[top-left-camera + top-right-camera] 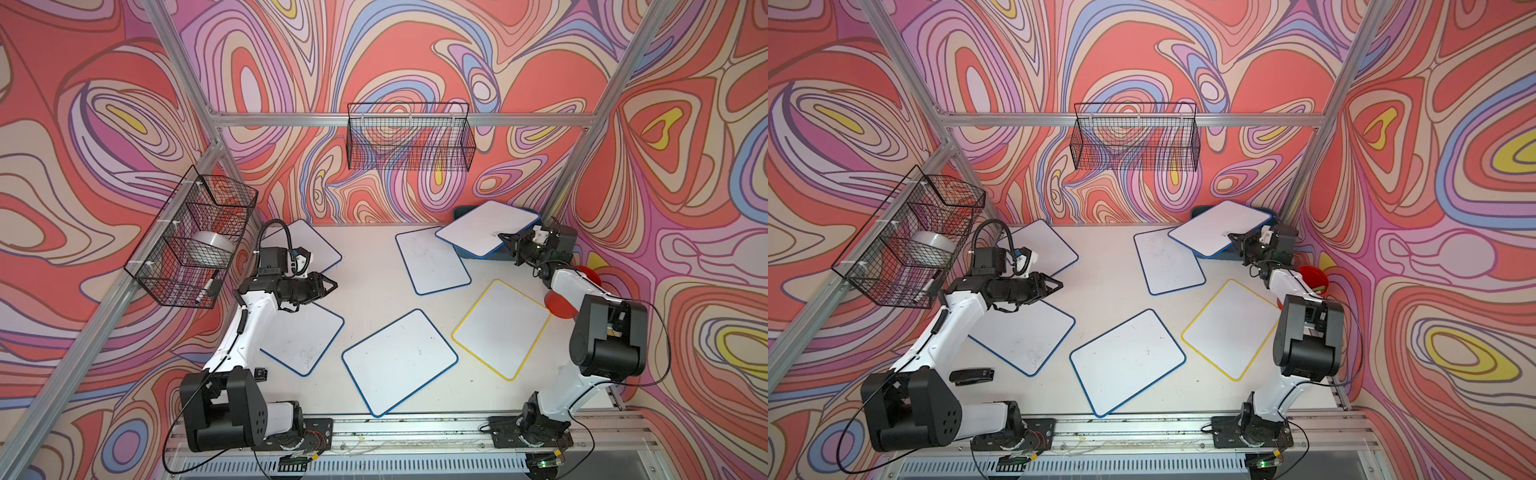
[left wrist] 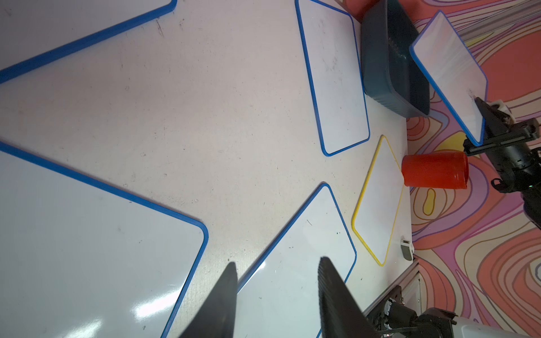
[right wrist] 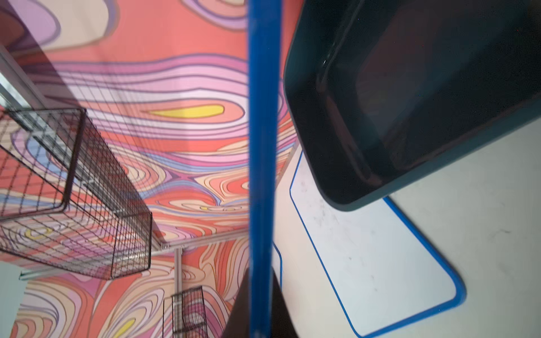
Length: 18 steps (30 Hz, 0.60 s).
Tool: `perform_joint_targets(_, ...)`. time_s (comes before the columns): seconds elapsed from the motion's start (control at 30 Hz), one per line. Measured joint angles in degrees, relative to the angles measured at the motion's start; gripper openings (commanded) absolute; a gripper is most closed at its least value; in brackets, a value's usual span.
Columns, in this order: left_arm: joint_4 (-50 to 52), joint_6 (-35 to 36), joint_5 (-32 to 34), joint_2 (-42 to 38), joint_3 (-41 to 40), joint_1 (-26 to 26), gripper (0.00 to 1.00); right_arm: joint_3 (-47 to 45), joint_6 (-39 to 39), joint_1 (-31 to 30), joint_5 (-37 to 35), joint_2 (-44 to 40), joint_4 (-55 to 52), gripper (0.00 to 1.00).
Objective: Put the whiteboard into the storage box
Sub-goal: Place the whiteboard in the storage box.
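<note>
Because the right gripper (image 1: pixel 506 240) is pressed together on one rim of the whiteboard (image 1: pixel 484 226), the panel sticks out from the jaws like a tray. That is probably the only hold a flat board offers. In the right wrist view its blue edge (image 3: pixel 263 146) runs straight out from between the fingers. The left wrist view shows the whiteboard (image 2: pixel 448 67) lifted clear and tilted above the storage box (image 2: pixel 380 58), not yet inside.

The storage box (image 3: pixel 439 166) looks empty (its floor is dark, so I would not swear to it). The board sits skewed to its walls, so I judge it needs turning square before it goes down, since the fit looks snug.

Room is tight at the back, where the storage box (image 1: pixel 459 214) sits near the back wall (image 1: pixel 415 199). A blue-rimmed board (image 1: pixel 432 259) lies just beside its front corner, and whether they touch I cannot tell. A red bucket (image 2: pixel 433 171) stands near the right arm. The left gripper (image 2: pixel 276 266) hovers well apart with its fingers spread on nothing, over the open table (image 1: pixel 374 270).
</note>
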<state>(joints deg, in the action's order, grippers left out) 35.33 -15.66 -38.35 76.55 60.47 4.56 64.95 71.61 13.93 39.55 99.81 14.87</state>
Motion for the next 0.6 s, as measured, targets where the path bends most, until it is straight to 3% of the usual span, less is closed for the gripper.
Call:
perform_joint_targets(0.27, 0.0, 0.0, -0.6, 0.0, -0.1, 0.0, 0.41, -4.4, 6.9, 0.2, -10.5, 1.1, 6.4, 0.00)
perform_joint_targets(0.6, -0.4, 0.0, -1.5, 0.0, -0.1, 0.0, 0.41, -6.0, 8.3, 0.2, -20.4, 2.3, 9.2, 0.03)
